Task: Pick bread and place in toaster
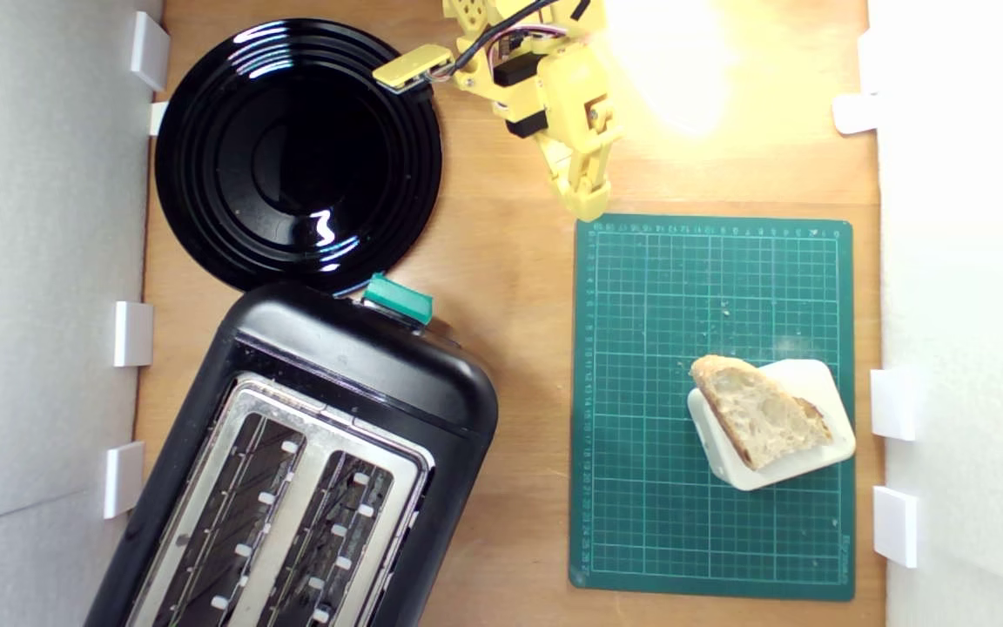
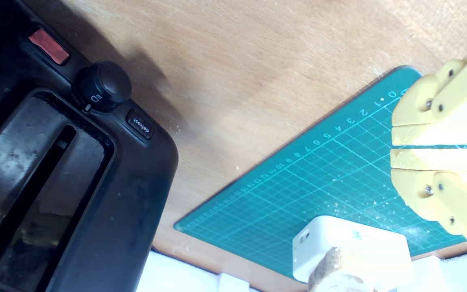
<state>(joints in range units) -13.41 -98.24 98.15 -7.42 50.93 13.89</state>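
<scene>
1. One wooden desk (image 1: 501,261) carries everything.
2. One black toaster (image 1: 310,461) with two slots sits at the desk's near edge toward the exterior view's left, with one teal lever knob (image 1: 397,298). The wrist view shows one round dial (image 2: 103,86), one button reading "defrost" (image 2: 140,124) and one red button (image 2: 48,46).
3. One green cutting mat (image 1: 710,287), gridded with numbers printed along its edge, lies toward the desk's edge on the exterior view's right.
4. One glossy black plate (image 1: 297,152) lies at the far corner on the exterior view's left, just beside the toaster.
5. One yellow gripper (image 1: 587,202) hangs over the mat's far edge, jaws pressed together on nothing.
6. One cream block (image 1: 806,383) rests on the mat's near part.
7. One bread (image 1: 758,418) slice lies on that block, well apart from the toaster.
</scene>
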